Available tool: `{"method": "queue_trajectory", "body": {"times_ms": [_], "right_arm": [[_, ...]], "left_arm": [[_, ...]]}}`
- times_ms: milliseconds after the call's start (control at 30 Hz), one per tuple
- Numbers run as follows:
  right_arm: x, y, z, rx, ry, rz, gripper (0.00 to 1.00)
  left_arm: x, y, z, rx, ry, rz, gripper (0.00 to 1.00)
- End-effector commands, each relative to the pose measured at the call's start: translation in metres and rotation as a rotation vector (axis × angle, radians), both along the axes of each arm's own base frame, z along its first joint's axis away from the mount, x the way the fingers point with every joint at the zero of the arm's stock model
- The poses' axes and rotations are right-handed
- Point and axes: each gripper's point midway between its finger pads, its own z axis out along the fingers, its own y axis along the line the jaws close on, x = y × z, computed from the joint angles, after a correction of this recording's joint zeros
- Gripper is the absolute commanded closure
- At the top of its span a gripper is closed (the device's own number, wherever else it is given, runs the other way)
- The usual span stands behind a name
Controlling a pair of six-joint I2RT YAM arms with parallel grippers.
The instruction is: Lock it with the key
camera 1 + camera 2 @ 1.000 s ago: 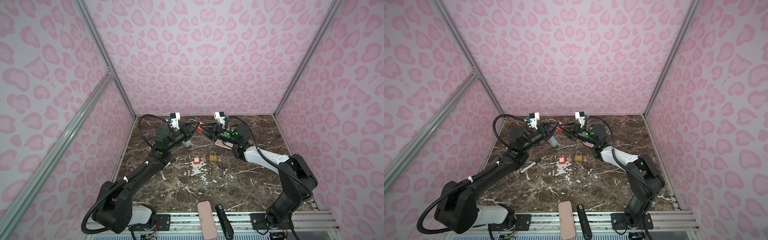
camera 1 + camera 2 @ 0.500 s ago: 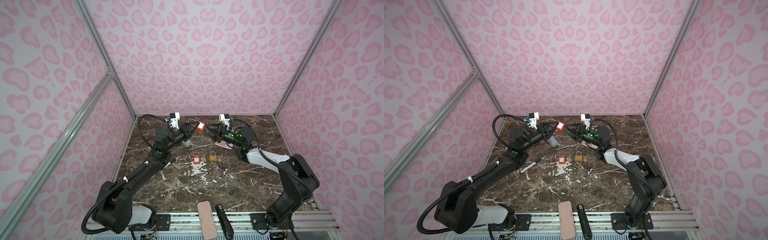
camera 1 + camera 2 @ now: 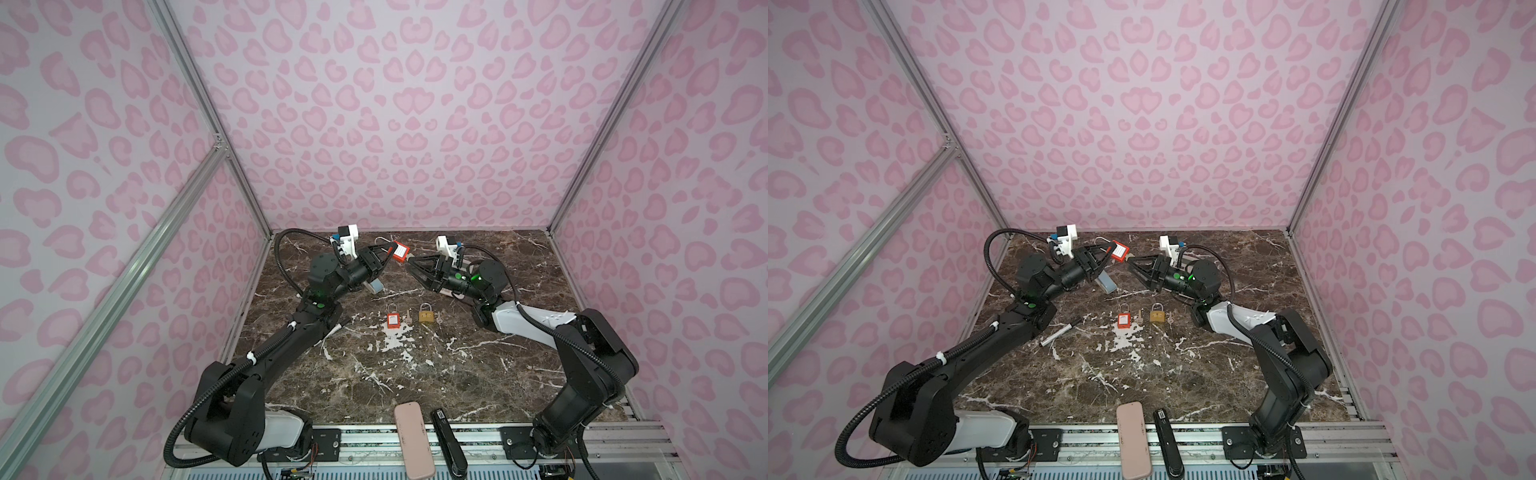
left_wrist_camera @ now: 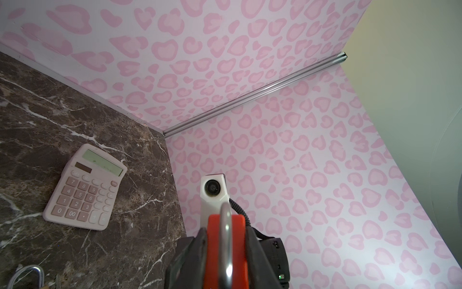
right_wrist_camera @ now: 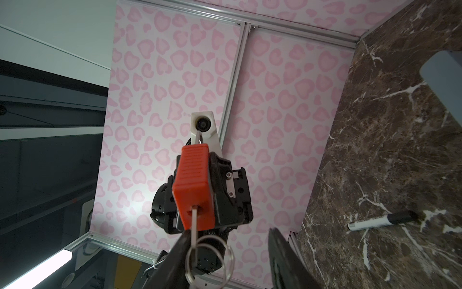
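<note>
right fingers [image 5: 282,260] pulled back, red padlock [image 5: 193,185] exposed

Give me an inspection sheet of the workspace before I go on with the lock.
Surface: dark marble tabletop, white chipped patches.
Job's things: red padlock held in the air, key in its keyhole; second red padlock and brass padlock lie on the tabletop.
Clutter: calculator, marker, grey block on the tabletop; pink case and black device at the front rail.
Hands: left hand shut on the red padlock; right hand open, jaws either side of the key.
Cables: black hose loops off each arm, clear of the locks.
Surroundings: pink heart-print walls, aluminium frame.
</note>
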Motion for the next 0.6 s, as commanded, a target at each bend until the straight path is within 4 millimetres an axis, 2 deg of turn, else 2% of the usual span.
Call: {"method": "queue_trajectory", "body": {"times_ms": [0,100,300,567], "right_arm": [[-0.001,0.0,0.005,0.001,-0.032,0.003,0.5],[0.0,0.001,0.01,0.008,-0.036,0.005,0.47],[0.0,0.001,0.022,0.05,-0.038,0.011,0.5],[0.001,0.003,0.021,0.046,-0.043,0.02,0.51]], "left_arm": [[-0.002,0.0,0.019,-0.028,-0.065,-0.006,0.95],[-0.002,0.001,0.018,-0.026,-0.063,-0.005,0.95],[-0.002,0.001,0.019,-0.028,-0.067,-0.005,0.95],[-0.001,0.001,0.02,-0.029,-0.067,-0.007,0.95]]}}
